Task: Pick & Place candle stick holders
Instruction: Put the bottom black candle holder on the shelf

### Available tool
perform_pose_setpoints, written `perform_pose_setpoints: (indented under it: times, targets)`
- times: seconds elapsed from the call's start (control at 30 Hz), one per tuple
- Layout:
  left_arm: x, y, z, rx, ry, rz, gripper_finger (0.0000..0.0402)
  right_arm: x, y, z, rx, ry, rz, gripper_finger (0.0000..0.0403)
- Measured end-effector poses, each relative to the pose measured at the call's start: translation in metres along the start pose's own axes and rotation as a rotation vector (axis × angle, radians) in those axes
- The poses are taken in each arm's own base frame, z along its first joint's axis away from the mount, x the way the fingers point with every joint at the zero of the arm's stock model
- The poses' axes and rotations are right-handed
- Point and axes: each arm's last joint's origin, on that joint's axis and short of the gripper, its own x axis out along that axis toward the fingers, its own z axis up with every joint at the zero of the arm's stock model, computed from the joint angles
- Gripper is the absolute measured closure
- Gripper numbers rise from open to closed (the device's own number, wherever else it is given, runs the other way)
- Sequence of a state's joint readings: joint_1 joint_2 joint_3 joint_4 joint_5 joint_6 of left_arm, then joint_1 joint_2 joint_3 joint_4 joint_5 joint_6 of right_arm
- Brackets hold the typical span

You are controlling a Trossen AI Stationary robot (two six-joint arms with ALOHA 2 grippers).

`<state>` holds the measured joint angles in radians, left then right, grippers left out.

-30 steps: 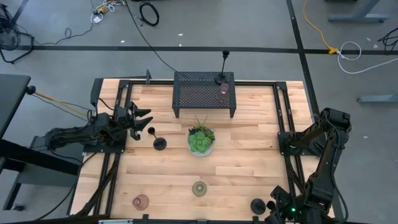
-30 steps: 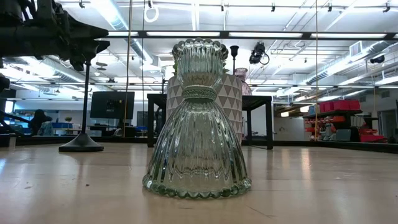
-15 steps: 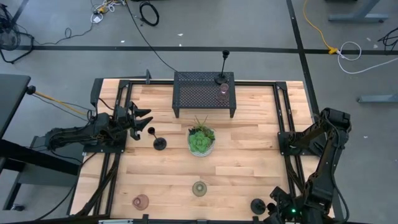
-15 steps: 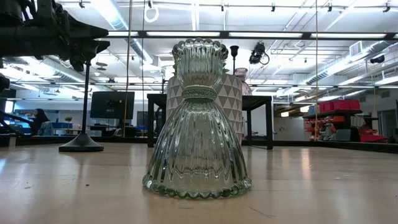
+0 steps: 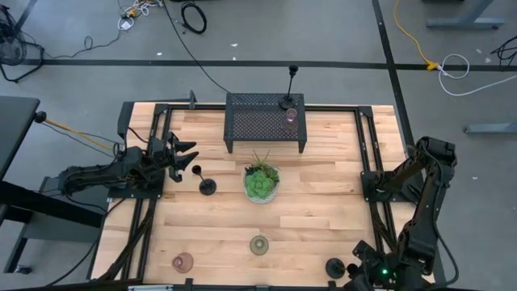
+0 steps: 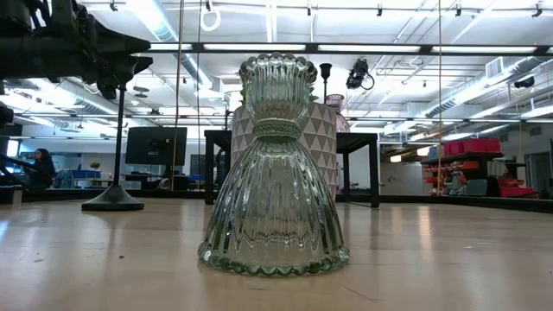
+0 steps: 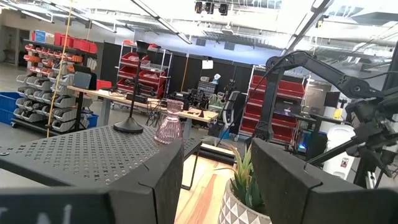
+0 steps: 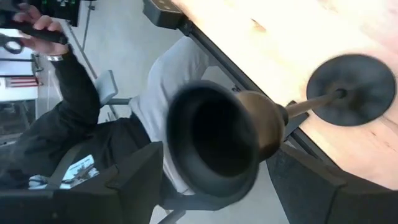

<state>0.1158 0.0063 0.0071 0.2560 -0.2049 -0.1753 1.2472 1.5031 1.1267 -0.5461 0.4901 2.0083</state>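
Observation:
One black candle stick holder (image 5: pixel 288 101) and a pink glass cup (image 5: pixel 291 115) stand on the black mesh rack (image 5: pixel 265 121). A second holder (image 5: pixel 208 187) stands on its round base left of the plant. My left gripper (image 5: pixel 192 155) is open and empty just left of its top cup. A third holder (image 5: pixel 334 266) stands on its base at the near right edge. My right gripper (image 5: pixel 353 271) is open, with its fingers on either side of that holder's top cup (image 8: pixel 214 137). A greenish cup (image 5: pixel 259 244) and a pink cup (image 5: pixel 183 262) stand near the front edge. My right gripper comes at the third holder's top cup (image 8: pixel 186 146) slanting from above, one finger (image 8: pixel 140 180) on each side of it. I cannot tell whether the fingers touch the cup. The holder's base (image 8: pixel 351 90) rests on the table.
A green plant in a patterned bowl (image 5: pixel 262 182) stands at mid-table, behind the greenish cup in the low view (image 6: pixel 272 164). A person in dark clothes (image 8: pixel 81 143) sits just beyond the table's near edge. Bare wood lies between the plant and the right arm.
My right arm has shifted slightly at the near right corner. My left arm and all the holders and cups have kept still.

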Motion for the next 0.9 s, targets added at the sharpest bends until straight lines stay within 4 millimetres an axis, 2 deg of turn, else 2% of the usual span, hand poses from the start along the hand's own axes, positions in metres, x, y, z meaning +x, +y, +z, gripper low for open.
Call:
perform_pose_setpoints:
  times: [0.23,0.37,0.5,0.73,0.9]
  targets:
    - [0.000,0.000,0.000,-0.022,0.000,0.000,0.0211,-0.018,0.000,0.005,-0.061,-0.098,0.055,0.0124]
    - [0.000,0.000,0.000,-0.023,0.000,0.000,0.0211,-0.027,-0.004,-0.005,-0.152,-0.161,0.111,0.0124]
    - [0.000,0.000,0.000,-0.022,0.000,0.000,0.0211,-0.035,-0.009,-0.019,-0.124,-0.159,0.164,0.0124]
    - [0.000,0.000,0.000,-0.023,0.000,-0.001,0.0211,-0.035,-0.014,-0.027,-0.085,-0.151,0.172,0.0131]
    - [0.000,0.000,0.000,-0.023,0.001,-0.001,0.0211,-0.026,-0.018,-0.033,-0.107,-0.157,0.144,0.0164]
